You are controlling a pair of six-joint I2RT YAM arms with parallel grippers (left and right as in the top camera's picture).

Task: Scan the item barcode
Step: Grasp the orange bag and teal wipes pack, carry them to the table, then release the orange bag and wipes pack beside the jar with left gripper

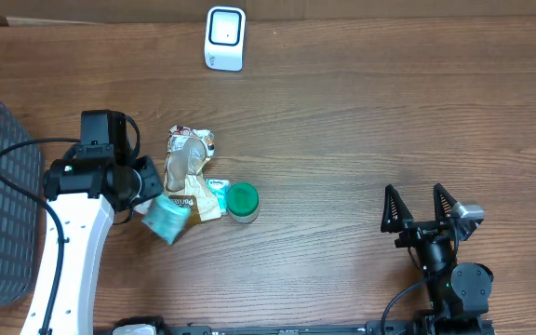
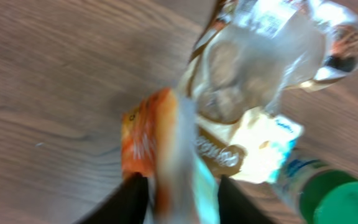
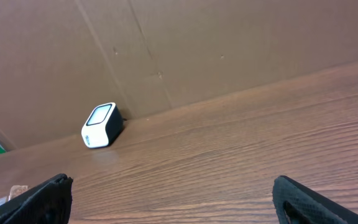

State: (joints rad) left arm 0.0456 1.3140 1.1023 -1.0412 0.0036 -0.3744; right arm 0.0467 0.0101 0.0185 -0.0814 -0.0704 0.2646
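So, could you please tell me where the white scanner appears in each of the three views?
Overhead: the scanner stands at top centre.
Left wrist: not in it.
Right wrist: the scanner is at the left, against the cardboard wall.
Shared landmark: the wooden table, which shows in all three views.

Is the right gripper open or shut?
Open. The right gripper has its fingers wide apart in the overhead and wrist views, with nothing between them.

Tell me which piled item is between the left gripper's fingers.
The teal-and-orange packet, between the fingers of the left gripper. The clear snack bag and green-lidded bottle lie beyond them.
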